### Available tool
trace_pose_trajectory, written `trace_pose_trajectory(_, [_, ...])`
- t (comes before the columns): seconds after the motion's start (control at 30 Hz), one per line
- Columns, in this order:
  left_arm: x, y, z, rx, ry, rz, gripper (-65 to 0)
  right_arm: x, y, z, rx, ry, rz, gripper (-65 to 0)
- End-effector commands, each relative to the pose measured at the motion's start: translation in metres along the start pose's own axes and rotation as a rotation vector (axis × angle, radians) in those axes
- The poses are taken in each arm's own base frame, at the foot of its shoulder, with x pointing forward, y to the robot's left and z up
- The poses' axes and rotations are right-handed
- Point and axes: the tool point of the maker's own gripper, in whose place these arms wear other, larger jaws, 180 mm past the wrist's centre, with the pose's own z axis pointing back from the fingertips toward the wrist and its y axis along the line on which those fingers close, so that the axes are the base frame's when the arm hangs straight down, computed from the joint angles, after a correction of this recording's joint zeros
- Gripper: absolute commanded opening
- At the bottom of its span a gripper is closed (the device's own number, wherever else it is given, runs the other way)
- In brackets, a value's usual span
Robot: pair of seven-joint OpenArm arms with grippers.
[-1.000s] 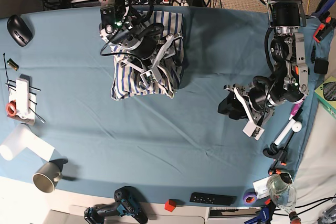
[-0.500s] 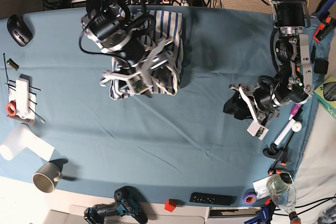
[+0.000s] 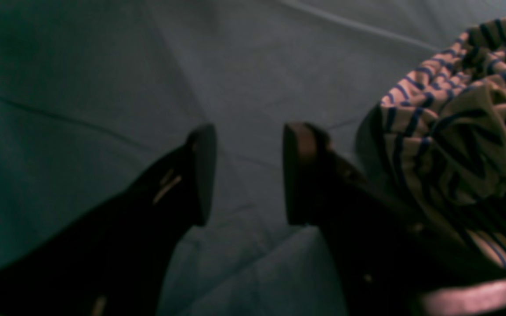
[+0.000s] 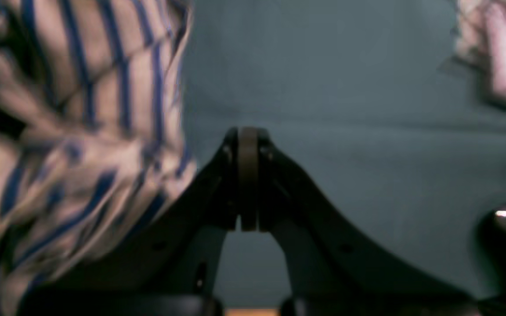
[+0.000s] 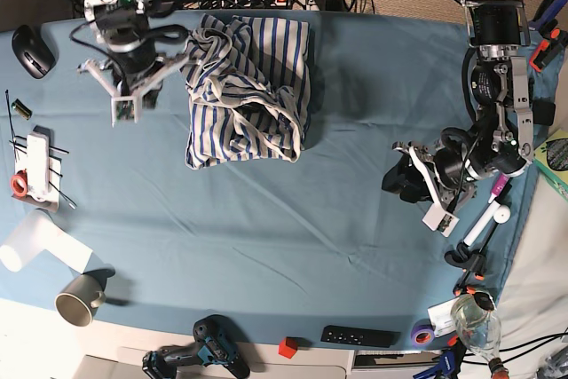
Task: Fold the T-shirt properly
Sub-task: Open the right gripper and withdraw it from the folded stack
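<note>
The T-shirt (image 5: 248,90) was left bunched at upper middle. The right end effector (image 5: 124,104) was clenched empty; the left end effector (image 3: 244,175) was released. A flattening grab was judged next.

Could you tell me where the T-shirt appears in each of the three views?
Base: T-shirt, crumpled, top centre-left on the blue tablecloth.
Left wrist: right edge, beside the open left gripper.
Right wrist: left side, beside the shut right gripper.
Shared landmark: the tablecloth.
</note>
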Motion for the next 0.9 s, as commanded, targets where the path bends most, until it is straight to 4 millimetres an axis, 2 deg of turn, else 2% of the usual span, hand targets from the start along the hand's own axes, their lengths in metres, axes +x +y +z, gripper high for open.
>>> trace_pose_trajectory(0.0, [0.022, 0.000, 0.005, -0.003, -0.064, -0.026, -40.3, 0.005, 0.004, 0.005, 0.020, -0.029, -0.005, -65.0])
trace_pose_trajectory(0.13, [0.022, 0.000, 0.005, -0.004, -0.064, -0.026, -40.3, -0.005, 0.022, 0.002, 0.084, -0.003, -0.010, -65.0])
trace_pose_trajectory(0.2, [0.022, 0.000, 0.005, -0.004, -0.064, -0.026, -40.3, -0.012, 0.039, -0.003, 0.138, 0.023, -0.007, -65.0])
trace_pose_trajectory(0.3, [0.022, 0.000, 0.005, -0.004, -0.064, -0.026, -40.3, -0.014, 0.082, -0.001, 0.288, 0.033, 0.011, -65.0])
trace_pose_trajectory(0.47, [0.022, 0.000, 0.005, -0.003, -0.064, -0.026, -40.3, -0.014, 0.166, 0.026, 0.586, 0.009, 0.150, -65.0])
trace_pose_trajectory(0.6, [0.021, 0.000, 0.005, -0.003, -0.063, -0.027, -40.3, -0.019, 0.210, 0.049, 0.740, -0.004, 0.234, -65.0])
trace_pose_trajectory(0.73, [0.021, 0.000, 0.005, -0.003, -0.063, -0.027, -40.3, -0.020, 0.225, 0.059, 0.798, -0.018, 0.270, -65.0])
trace_pose_trajectory(0.87, [0.021, 0.001, 0.005, 0.000, -0.061, -0.028, -40.3, -0.020, 0.215, 0.052, 0.745, -0.017, 0.288, -65.0])
